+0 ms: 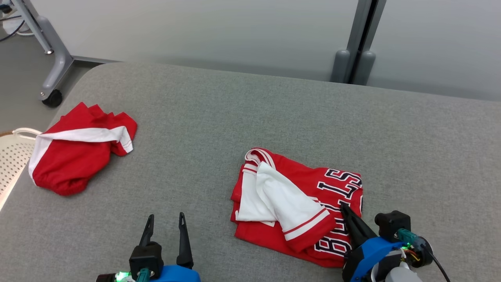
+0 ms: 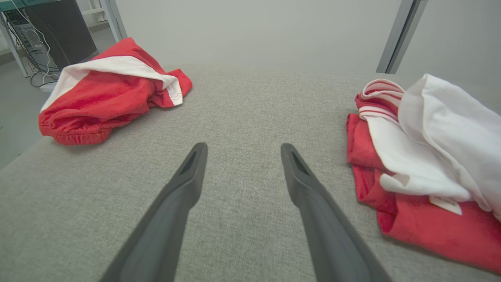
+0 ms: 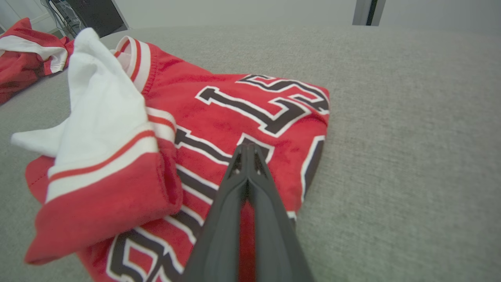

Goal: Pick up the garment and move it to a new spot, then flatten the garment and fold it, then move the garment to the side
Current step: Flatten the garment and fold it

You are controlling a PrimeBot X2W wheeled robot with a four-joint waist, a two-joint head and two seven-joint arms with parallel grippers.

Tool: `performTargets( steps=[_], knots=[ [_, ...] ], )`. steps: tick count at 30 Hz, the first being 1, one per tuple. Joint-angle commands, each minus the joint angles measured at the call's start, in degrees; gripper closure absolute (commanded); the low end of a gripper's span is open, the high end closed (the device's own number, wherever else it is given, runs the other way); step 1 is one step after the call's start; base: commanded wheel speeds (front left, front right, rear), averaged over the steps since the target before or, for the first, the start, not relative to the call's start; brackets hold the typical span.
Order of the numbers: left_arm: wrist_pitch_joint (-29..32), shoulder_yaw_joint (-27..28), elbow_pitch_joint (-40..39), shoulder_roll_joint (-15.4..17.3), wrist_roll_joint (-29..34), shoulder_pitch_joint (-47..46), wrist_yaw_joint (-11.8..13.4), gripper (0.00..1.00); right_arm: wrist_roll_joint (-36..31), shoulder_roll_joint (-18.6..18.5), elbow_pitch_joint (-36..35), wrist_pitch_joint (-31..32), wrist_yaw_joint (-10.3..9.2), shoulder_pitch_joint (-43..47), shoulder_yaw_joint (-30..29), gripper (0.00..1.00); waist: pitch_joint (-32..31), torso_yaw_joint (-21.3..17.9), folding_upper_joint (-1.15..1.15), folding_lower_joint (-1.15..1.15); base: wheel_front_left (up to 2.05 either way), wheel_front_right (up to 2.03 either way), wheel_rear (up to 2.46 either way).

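Off the table's left edge stood a white perforated basket (image 1: pixel 11 160) and, farther back, a grey wheeled frame leg (image 1: pixel 54 62). A crumpled pair of red-and-white shorts (image 1: pixel 78 150) (image 2: pixel 101 98) lay at the left edge of the grey table (image 1: pixel 250 109), well apart from the rest. At the near edge, left of centre, the left gripper (image 1: pixel 166 216) (image 2: pixel 243 148) hung over bare cloth with its fingers spread wide, holding nothing.

Right of centre, towards the near edge, lay the roughly folded red jersey (image 1: pixel 313 196) (image 3: pixel 242 105), a white sleeve flopped across its left half and covering part of the lettering. The right gripper (image 1: pixel 344 205) (image 3: pixel 247 145) had its fingers pressed together, tips down on the jersey's black letters; whether any cloth was caught between them could not be made out. Beyond the far edge rose a grey post (image 1: pixel 358 43).
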Motion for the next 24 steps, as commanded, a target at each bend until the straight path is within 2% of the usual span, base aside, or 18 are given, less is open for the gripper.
performTargets(
  steps=[1, 14, 22, 24],
  knots=[
    [-0.14, 0.04, -0.39, -0.03, -0.38, -1.2, 0.3, 0.0, -0.44, -0.16, 0.32, -0.19, 0.01, -1.0, 0.52, 1.0, 0.97, 0.92, 0.0, -0.01, 0.0, 0.0, 0.0],
    [-0.14, -3.17, -2.64, -0.03, -2.35, -3.11, 1.4, 0.0, 2.33, -0.73, -0.45, -0.19, 0.01, -3.1, 15.63, 1.0, 2.58, 2.96, 0.0, -0.01, 0.0, 0.0, 0.0],
    [-0.14, -3.33, -3.32, -0.02, -2.78, -2.68, 1.53, 0.0, 2.45, -0.96, 1.06, -0.19, 0.01, -4.62, 20.35, 1.0, 2.51, 5.03, 0.0, -0.01, 0.0, 0.0, 0.0],
    [-0.14, -3.2, -3.35, -0.03, -2.8, -2.4, 1.59, 0.0, 3.03, -0.9, 1.06, -0.19, 0.01, -5.3, 19.65, 1.0, 2.28, 5.18, 0.0, -0.01, 0.0, 0.0, 0.0]
  ],
)
